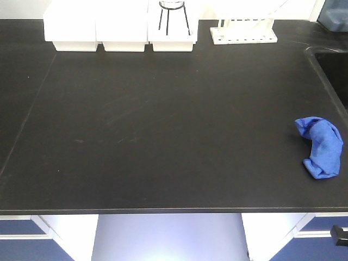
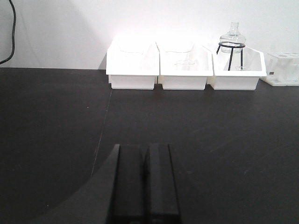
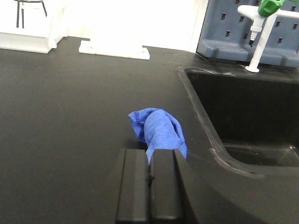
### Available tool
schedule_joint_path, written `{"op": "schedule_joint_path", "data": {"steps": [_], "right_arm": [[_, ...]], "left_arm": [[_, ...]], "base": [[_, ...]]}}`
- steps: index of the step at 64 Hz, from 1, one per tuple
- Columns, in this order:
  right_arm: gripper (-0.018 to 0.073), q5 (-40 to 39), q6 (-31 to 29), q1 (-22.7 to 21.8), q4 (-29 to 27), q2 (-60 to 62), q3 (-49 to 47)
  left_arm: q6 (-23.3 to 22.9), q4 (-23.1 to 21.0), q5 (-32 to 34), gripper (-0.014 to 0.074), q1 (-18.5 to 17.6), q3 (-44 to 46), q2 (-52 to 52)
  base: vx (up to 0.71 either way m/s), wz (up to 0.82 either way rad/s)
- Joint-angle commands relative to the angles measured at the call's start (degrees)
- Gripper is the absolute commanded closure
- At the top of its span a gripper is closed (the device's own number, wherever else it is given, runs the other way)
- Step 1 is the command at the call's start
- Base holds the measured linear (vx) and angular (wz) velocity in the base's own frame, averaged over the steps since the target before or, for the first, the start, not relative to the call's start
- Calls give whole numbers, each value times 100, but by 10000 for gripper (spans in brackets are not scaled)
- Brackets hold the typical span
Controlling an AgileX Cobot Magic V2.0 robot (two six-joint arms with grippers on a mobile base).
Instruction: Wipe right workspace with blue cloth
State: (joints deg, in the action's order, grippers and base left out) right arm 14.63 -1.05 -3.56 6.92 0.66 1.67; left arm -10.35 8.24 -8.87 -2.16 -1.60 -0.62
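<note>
The blue cloth [image 1: 321, 147] lies crumpled near the right edge of a black benchtop [image 1: 163, 125], close to a sink. In the right wrist view the cloth [image 3: 159, 128] sits on the bench just beyond my right gripper [image 3: 150, 151]. Its jaws are shut together with nothing between them. My left gripper [image 2: 145, 147] is also shut and empty, hovering over bare black bench and facing the white bins. Only the tip of my right gripper shows in the front view. The right workspace is in view.
Three white bins [image 2: 182, 70] line the back wall, one holding a glass flask on a black stand [image 2: 231, 44]. A white rack [image 3: 114, 44] stands beside them. A black sink [image 3: 243, 107] with a white tap [image 3: 257, 37] is at the right.
</note>
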Motion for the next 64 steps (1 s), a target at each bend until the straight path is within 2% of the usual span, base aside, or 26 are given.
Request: {"op": "schedule_joint_path", "data": {"steps": [1,17,32,39,43,47,51,57,61,64], "right_arm": [[567,-461,-68,-27,79,25,111],[567,-1463,105,-27,-55,25,111],[567,-2885,889,-27,-1108,25,111],[567,-3936,946,-27,-1430,25,88],[565,-4166,975,-27,-1559,25,-77],[564,-3806,903,-27,-1507,25,-470],[562,-2851,593,-27,-1245,-13,-1080],[561,-958,73,-27,-692,-386,-2375],[561,75,210,-27,-434,-879,-3115],[559,885,543,-27,-99,-1373,-3594]], "left_arm": [[-49,5,476,602,-26,-175,-92],[-49,5,476,602,-26,-175,-92],[-49,5,476,602,-26,-175,-92],[-49,5,476,602,-26,-175,-92],[-49,5,476,602,-26,-175,-92],[-49,5,476,602,-26,-175,-92],[-49,5,476,602,-26,-175,-92],[-49,5,476,602,-26,-175,-92],[-49,5,476,602,-26,-175,-92],[-49,5,476,602,-26,-175,-92]], "base": [[0,0],[0,0],[0,0],[0,0],[0,0],[0,0],[0,0],[0,0],[0,0],[0,0]]}}
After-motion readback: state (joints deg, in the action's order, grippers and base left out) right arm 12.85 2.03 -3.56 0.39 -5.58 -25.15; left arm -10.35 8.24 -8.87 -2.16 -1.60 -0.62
